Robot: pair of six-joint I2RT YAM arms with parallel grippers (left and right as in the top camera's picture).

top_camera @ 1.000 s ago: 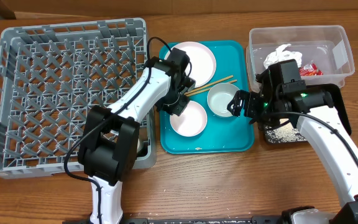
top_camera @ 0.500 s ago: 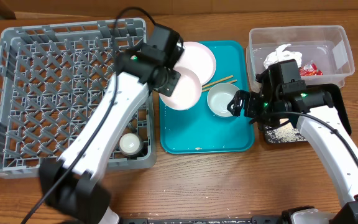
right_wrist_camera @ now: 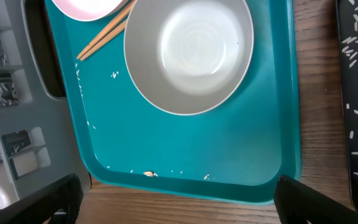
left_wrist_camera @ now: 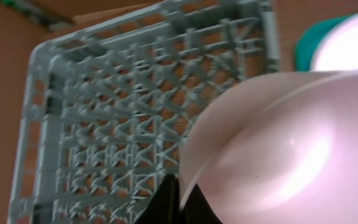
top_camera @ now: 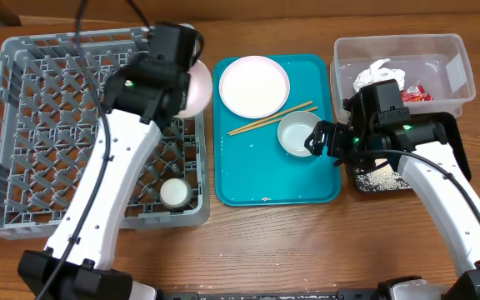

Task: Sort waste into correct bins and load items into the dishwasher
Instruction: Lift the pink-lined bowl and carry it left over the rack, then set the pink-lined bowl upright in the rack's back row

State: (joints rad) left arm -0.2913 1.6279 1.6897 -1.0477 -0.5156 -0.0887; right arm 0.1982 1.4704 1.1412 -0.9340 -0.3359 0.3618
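My left gripper (top_camera: 182,82) is shut on the rim of the smaller plate (top_camera: 197,88), holding it tilted above the right wall of the grey dishwasher rack (top_camera: 57,125). In the left wrist view the plate's inside (left_wrist_camera: 278,143) fills the right half, with the rack (left_wrist_camera: 104,124) below. My right gripper (right_wrist_camera: 179,205) stands wide open and empty over the teal tray's right edge, beside a white bowl (right_wrist_camera: 188,53) (top_camera: 297,133). Two chopsticks (top_camera: 271,118) and the large plate (top_camera: 255,86) lie on the tray. A small cup (top_camera: 175,193) sits in the rack.
The teal tray (top_camera: 307,190) carries a few rice grains and a brown scrap (right_wrist_camera: 146,174). The clear tub (top_camera: 452,50) at back right holds a napkin (top_camera: 377,73) and a red wrapper (top_camera: 415,93). The black tray (right_wrist_camera: 353,124) holds rice (top_camera: 382,177).
My left arm lifted the smaller plate off the teal tray and carried it left and back to the rack's right wall. The right arm has not moved.
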